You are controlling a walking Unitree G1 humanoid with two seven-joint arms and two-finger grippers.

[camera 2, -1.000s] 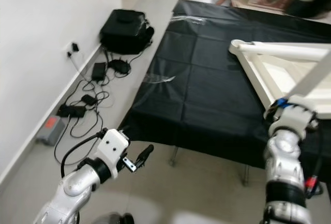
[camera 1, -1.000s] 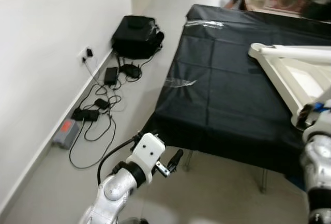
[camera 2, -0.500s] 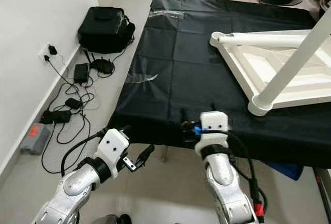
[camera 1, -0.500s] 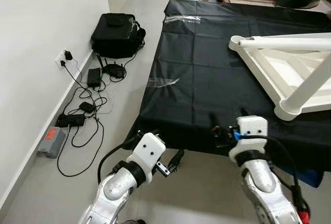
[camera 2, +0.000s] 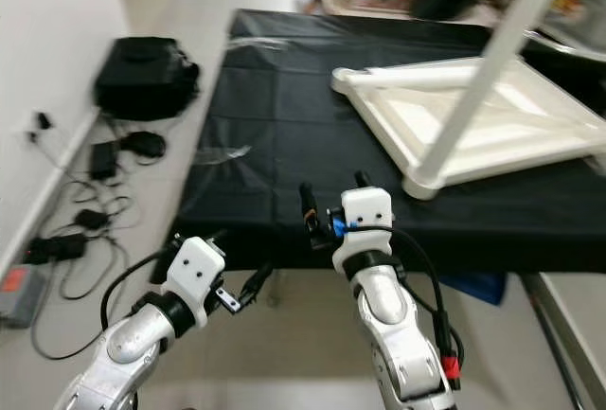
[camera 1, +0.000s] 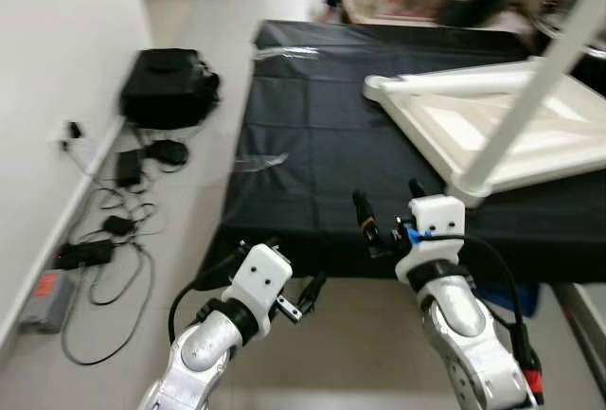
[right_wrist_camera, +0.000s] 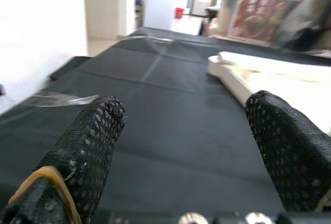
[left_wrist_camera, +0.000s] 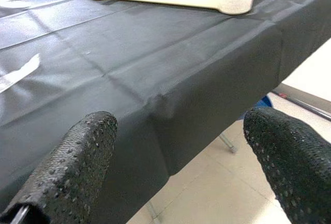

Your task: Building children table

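Upside-down white children's table lies on the black-draped worktable, one leg standing up. Right gripper hovers wide open just short of it; left gripper, also spread, hangs just above the worktable's near edge. Blurred view, but a hasty reach looks likely to knock that leg.

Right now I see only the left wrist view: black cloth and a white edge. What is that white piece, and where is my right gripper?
Observer: It is the white children table, lying upside down on the black cloth, with one leg pointing up.
Operator: And the right gripper?
Observer: The right gripper is open, raised at the cloth's near edge, short of the white table.
Operator: Is something on the floor to my left?
Observer: Yes, a black bag and cables by the wall.
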